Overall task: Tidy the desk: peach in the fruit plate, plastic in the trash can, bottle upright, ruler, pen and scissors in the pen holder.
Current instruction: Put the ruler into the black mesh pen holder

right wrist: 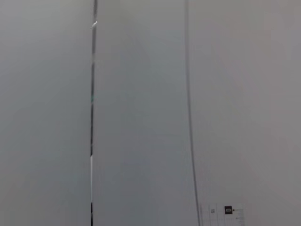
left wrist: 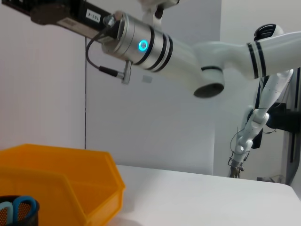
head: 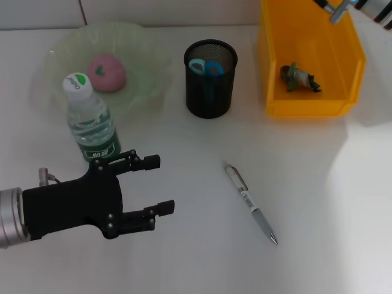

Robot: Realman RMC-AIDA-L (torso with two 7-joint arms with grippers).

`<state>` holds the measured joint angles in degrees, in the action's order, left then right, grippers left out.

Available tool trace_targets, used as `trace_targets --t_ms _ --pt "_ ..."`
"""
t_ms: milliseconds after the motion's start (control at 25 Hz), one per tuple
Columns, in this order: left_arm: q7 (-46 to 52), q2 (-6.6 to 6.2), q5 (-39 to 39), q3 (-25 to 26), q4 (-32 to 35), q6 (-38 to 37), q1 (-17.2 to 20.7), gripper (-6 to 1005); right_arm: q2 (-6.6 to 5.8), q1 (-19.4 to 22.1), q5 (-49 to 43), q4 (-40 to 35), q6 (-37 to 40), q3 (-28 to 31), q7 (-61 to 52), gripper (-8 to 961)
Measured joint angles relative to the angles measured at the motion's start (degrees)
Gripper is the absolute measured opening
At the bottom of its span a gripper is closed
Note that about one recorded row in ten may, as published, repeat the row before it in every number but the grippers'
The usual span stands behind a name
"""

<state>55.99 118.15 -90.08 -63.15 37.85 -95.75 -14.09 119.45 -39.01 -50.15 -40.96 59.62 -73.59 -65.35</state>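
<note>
The pen (head: 251, 203) lies on the bench at about three o'clock from the left gripper (head: 162, 185), whose jaws gape wide and empty, its long axis running from eleven to five; the right gripper is out of view.

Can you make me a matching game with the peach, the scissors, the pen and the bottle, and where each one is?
Things:
1. peach
2. scissors
3. pen
4. bottle

Places:
A. lying flat on the table
B. standing upright next to the fruit plate
C. in the fruit plate
D. in the black pen holder

Pairs: 1-C, 2-D, 3-A, 4-B
</note>
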Motion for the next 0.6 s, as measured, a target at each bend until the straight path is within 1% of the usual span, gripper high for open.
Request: trace_targets --t_ms 40,80,160,240,600 --pt "0.0 0.00 0.0 0.0 0.0 0.0 0.0 765 -0.09 -2.3 5.3 7.8 2.5 0.1 2.5 398" --pt "0.0 0.00 0.0 0.0 0.0 0.0 0.0 765 -0.09 -2.3 5.3 7.8 2.5 0.1 2.5 399" --pt "0.0 0.00 0.0 0.0 0.0 0.0 0.0 765 -0.10 -3.4 6.4 11.6 2.8 0.0 3.1 402" --pt "0.0 0.16 0.0 -0.4 -0.1 -0.3 -0.1 765 0.15 -3.9 6.3 15.3 3.1 -0.1 5.1 404" --pt "-0.1 0.15 0.0 -0.7 0.0 -1.3 -0.5 765 0.34 -4.2 5.4 19.5 3.4 -0.1 7.9 416"
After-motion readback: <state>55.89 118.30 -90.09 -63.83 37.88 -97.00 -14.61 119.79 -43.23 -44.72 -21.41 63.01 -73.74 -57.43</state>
